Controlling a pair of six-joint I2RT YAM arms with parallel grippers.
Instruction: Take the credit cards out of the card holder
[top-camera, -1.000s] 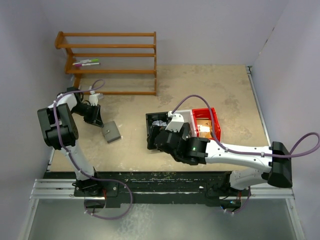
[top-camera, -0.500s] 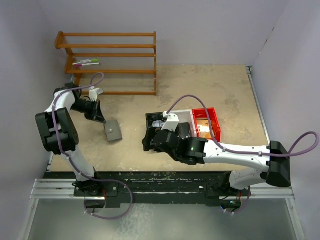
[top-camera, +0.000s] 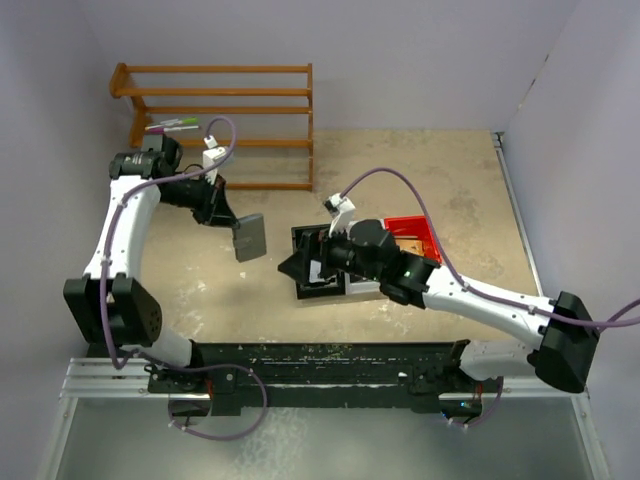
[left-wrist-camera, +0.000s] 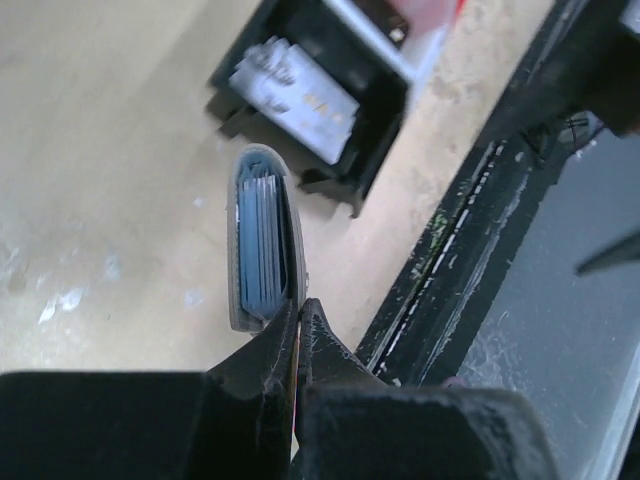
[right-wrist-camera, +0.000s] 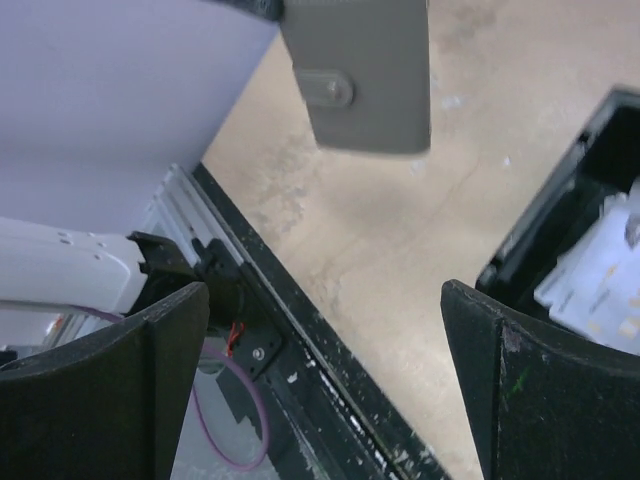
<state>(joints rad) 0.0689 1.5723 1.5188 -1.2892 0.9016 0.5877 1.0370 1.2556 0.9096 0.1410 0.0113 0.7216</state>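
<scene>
Credit cards (left-wrist-camera: 262, 245) sit inside the card holder (top-camera: 250, 237) my left gripper (left-wrist-camera: 298, 312) pinches aloft beside the black bin (left-wrist-camera: 365, 160); right gripper (right-wrist-camera: 325, 295) spread, nothing extracted yet.

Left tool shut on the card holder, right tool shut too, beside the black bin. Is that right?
No. The right tool is not shut: it stands wide open, as the right wrist view shows. The rest holds: the left tool is shut on the card holder, and the black bin is beside the right tool.
</scene>
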